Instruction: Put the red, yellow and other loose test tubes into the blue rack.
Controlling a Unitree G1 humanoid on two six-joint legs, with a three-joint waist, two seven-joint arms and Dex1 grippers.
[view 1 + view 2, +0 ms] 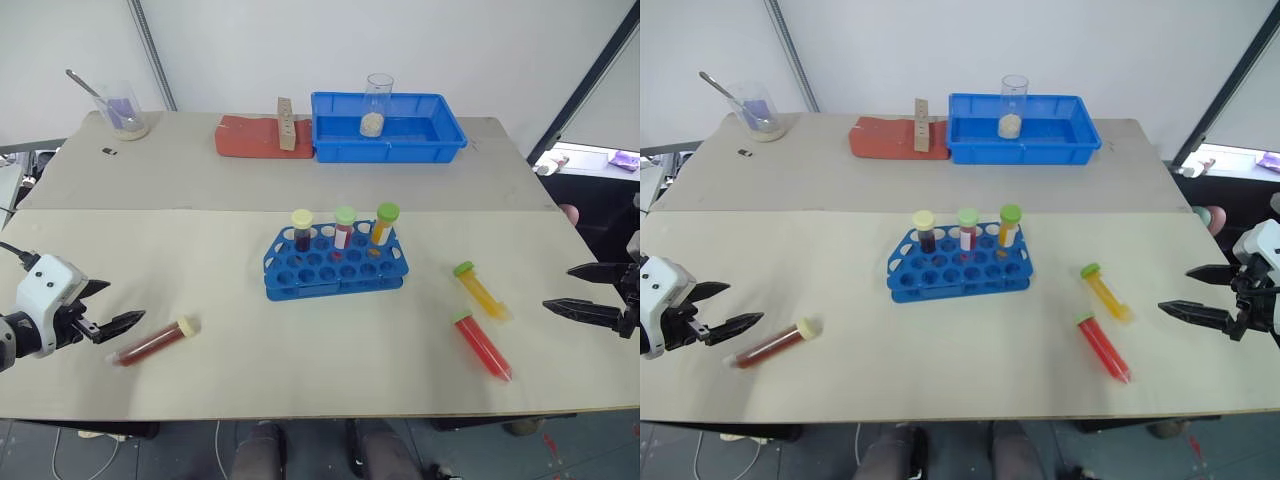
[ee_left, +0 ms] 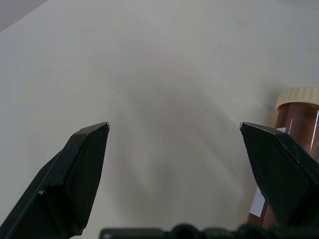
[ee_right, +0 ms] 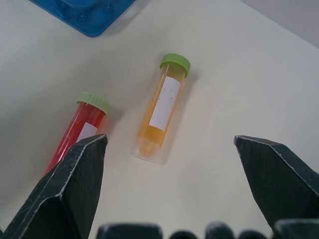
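Three loose tubes lay flat on the beige table. The dark red tube sat at my left front, its long axis slanting, cream cap toward the table's middle and slightly away from me, its tip toward me and the left edge. At my right front, the yellow-orange tube and the bright red tube lay near each other but apart, both slanting with green caps away from me and toward the middle, tips toward the right near edge. The blue rack stood at the centre between them, holding three upright capped tubes in its back row. My left gripper hovered just beside the dark red tube, fingers spread wide, holding nothing. My right gripper hung near the right edge, equally wide and empty. Farther back sat a blue tray containing a glass beaker.
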